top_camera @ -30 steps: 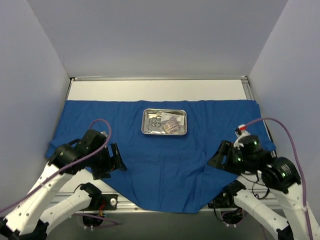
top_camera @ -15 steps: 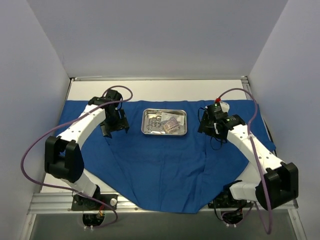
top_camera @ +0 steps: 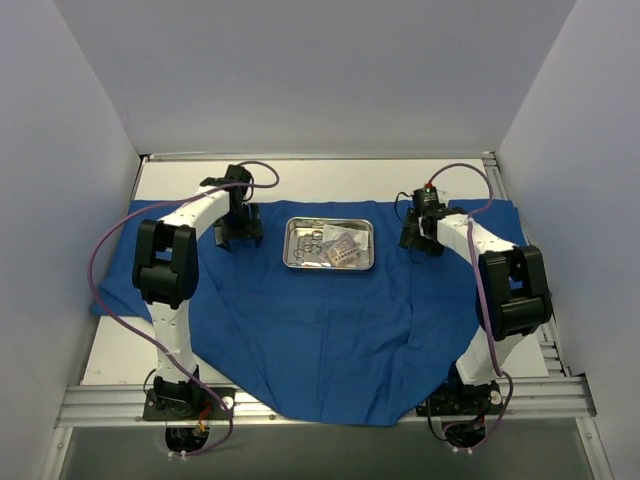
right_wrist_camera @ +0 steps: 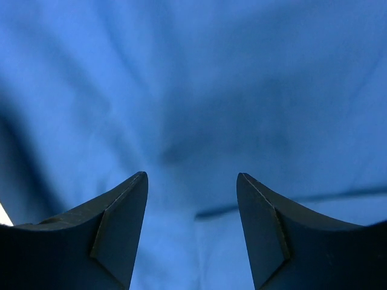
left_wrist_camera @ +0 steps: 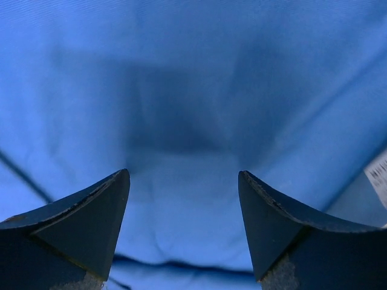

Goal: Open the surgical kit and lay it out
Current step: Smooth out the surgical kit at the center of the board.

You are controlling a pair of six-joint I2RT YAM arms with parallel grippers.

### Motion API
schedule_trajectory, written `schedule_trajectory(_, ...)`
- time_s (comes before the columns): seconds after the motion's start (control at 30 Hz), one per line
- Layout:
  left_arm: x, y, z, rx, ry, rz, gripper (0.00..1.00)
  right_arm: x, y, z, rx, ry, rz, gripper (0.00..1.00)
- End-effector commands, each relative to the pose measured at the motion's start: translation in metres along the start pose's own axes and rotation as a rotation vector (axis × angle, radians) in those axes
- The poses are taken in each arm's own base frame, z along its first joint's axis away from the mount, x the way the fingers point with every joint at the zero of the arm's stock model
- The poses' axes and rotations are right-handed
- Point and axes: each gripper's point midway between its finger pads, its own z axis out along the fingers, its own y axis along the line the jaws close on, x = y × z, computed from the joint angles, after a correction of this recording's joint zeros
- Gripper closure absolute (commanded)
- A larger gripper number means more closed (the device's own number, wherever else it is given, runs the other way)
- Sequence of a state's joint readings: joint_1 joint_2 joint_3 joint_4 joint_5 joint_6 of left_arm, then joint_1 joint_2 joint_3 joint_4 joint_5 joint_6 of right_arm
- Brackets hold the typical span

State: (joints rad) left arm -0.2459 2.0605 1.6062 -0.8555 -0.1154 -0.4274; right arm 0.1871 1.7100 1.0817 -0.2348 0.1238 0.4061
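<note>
The blue cloth wrap lies spread open over the table, its front corner hanging past the near edge. On it, at the back middle, sits the small steel tray with silver scissor-like instruments and clear packets inside. My left gripper hovers just left of the tray, open, with only the cloth under its jaws. Just right of the tray my right gripper is open too, above a creased stretch of cloth, nothing between its fingers.
A strip of bare white table runs behind the cloth. Grey walls close in the left, right and back. A metal rail runs along the near edge. A white label shows at the right edge of the left wrist view.
Both arms have swung from the near corners of the cloth out to the back, ending on either side of the tray. Both grippers stayed open.
</note>
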Motion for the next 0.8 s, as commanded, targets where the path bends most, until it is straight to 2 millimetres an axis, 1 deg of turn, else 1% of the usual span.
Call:
schedule_trajectory(0.0,-0.022,-0.010,0.002,0.040,-0.041,0.052,0.19,-0.023,-0.005,0.009,0.006,-0.036,-0.043,0.44)
schedule_trajectory(0.17,-0.009,-0.012,0.016,0.049,0.006,0.064,0.24,-0.011,-0.004,0.022,-0.010,0.017,-0.050,0.45)
schedule_trajectory(0.23,-0.004,-0.009,0.021,0.038,0.013,0.069,0.24,-0.002,-0.005,0.028,-0.021,0.047,-0.039,0.46)
schedule_trajectory(0.27,-0.002,-0.008,0.021,0.031,0.015,0.073,0.25,0.003,0.000,0.029,-0.048,0.065,-0.037,0.46)
schedule_trajectory(0.3,0.003,-0.005,0.023,0.024,0.025,0.076,0.25,0.009,0.000,0.031,-0.055,0.082,-0.039,0.47)
schedule_trajectory(0.37,0.005,-0.004,0.023,0.030,0.024,0.086,0.25,0.014,0.006,0.030,-0.096,0.094,-0.036,0.47)
schedule_trajectory(0.4,0.004,-0.005,0.024,0.035,0.014,0.089,0.25,0.020,0.005,0.031,-0.097,0.104,-0.037,0.47)
schedule_trajectory(0.47,0.011,0.001,0.030,0.010,0.042,0.098,0.25,0.024,0.005,0.033,-0.104,0.113,-0.034,0.47)
schedule_trajectory(0.6,0.017,0.006,0.042,-0.021,0.086,0.090,0.26,0.037,0.005,0.040,-0.109,0.145,-0.036,0.47)
schedule_trajectory(0.63,0.018,0.007,0.045,-0.027,0.093,0.088,0.28,0.039,0.005,0.042,-0.109,0.145,-0.034,0.47)
schedule_trajectory(0.67,0.017,0.009,0.046,-0.036,0.090,0.084,0.33,0.040,0.004,0.044,-0.104,0.148,-0.032,0.48)
schedule_trajectory(0.7,0.017,0.009,0.047,-0.041,0.090,0.086,0.36,0.045,0.001,0.049,-0.090,0.166,-0.032,0.49)
schedule_trajectory(0.73,0.016,0.011,0.048,-0.047,0.090,0.083,0.42,0.049,0.000,0.053,-0.079,0.181,-0.033,0.50)
schedule_trajectory(0.77,0.015,0.012,0.048,-0.048,0.091,0.079,0.46,0.050,0.000,0.055,-0.074,0.186,-0.034,0.51)
